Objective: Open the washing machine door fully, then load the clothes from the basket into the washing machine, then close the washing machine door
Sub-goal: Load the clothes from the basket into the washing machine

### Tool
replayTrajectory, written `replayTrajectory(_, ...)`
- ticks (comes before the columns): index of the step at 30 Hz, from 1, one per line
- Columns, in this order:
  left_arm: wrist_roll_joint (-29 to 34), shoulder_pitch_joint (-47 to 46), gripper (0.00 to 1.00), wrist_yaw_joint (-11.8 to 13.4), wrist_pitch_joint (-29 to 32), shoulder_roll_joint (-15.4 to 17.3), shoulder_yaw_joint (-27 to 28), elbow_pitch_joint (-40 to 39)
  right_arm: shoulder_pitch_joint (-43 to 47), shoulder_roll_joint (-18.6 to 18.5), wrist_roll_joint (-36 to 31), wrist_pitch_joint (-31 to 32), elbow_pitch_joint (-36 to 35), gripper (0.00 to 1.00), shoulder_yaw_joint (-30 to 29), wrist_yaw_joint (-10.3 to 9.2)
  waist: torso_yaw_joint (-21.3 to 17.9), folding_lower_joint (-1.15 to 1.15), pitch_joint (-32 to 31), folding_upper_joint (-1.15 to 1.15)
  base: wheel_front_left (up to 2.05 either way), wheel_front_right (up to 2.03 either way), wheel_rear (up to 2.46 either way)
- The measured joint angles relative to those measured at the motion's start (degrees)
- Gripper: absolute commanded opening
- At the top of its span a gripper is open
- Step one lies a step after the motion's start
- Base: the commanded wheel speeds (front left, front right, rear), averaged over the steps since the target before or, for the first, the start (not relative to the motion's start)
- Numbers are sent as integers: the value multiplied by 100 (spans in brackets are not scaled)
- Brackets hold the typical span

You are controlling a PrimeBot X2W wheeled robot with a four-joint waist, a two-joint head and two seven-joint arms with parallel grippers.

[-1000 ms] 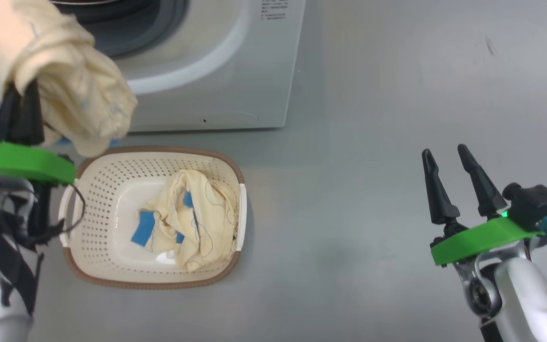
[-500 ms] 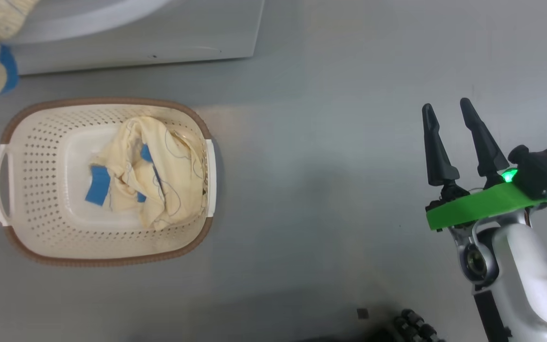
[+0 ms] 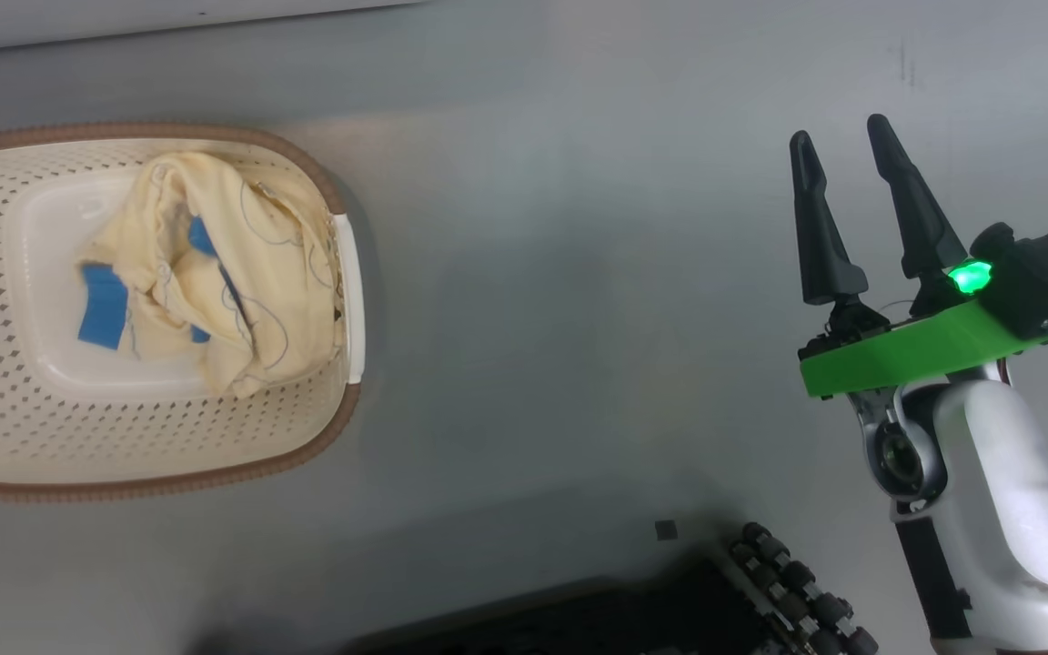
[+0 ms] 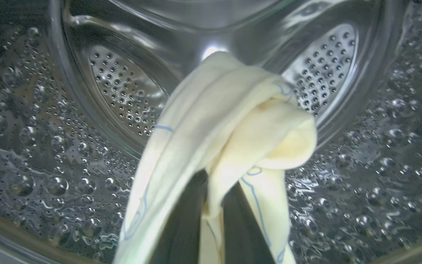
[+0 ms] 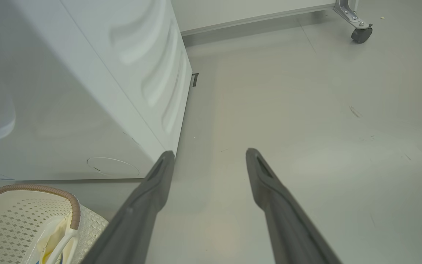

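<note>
Claw of left arm (image 4: 213, 194) grips clothes (image 4: 233, 121) inside washing machine (image 4: 123, 88).

The right end effector (image 3: 837, 129) has tapered black fingers (image 3: 820, 236), a green bracket (image 3: 906, 355) and white forearm (image 3: 1006, 491).

Fig. My two arms, grippers in opposite states.
My left gripper (image 4: 211, 198) has its dark fingers (image 4: 181, 231) pinched together on the clothes (image 4: 233, 121). My right gripper (image 3: 839, 132) hangs with its fingers spread wide, pointing up the head view, above a green wrist collar (image 3: 906, 350) and pale forearm (image 3: 1006, 491).
</note>
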Motion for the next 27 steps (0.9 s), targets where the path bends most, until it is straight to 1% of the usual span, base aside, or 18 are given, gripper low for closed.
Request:
replayTrajectory(3,9,-530,0,1,-85,118,-126,363,-14,10,2,0,8,100,48,0,-90,-1,74,0,0,0,0)
replayTrajectory(6,59,-842,0,1,-83,131,-352,659,-25,10,36,0,34,100,123,0,-151,-2,119,0,0,0,0)
replayTrajectory(12,59,-958,0,-18,-87,122,-757,1295,-86,14,164,0,44,100,237,0,-250,-1,194,0,0,0,0)
replayTrajectory(13,58,-1014,0,-19,-102,123,-890,1461,-86,14,183,0,47,100,238,0,-275,-1,223,0,0,0,0)
replayTrajectory(19,52,-1295,0,-22,-215,114,-1115,1801,-86,14,185,0,52,100,245,0,-308,-1,310,0,0,0,0)
replayTrajectory(20,45,-1331,36,-22,-238,112,-1152,1858,-86,14,185,0,53,100,252,0,-309,-1,322,0,0,0,0)
replayTrajectory(21,29,-1355,78,-22,-266,112,-1205,1906,-86,14,186,0,58,100,257,0,-309,-1,333,0,0,0,0)
replayTrajectory(22,15,-1365,100,-22,-293,112,-1255,1948,-87,14,186,0,59,100,261,0,-308,-1,343,0,0,0,0)
replayTrajectory(27,-64,-1438,100,-22,-390,67,-1380,2164,-93,14,219,0,67,100,259,0,-273,-1,377,0,0,0,0)
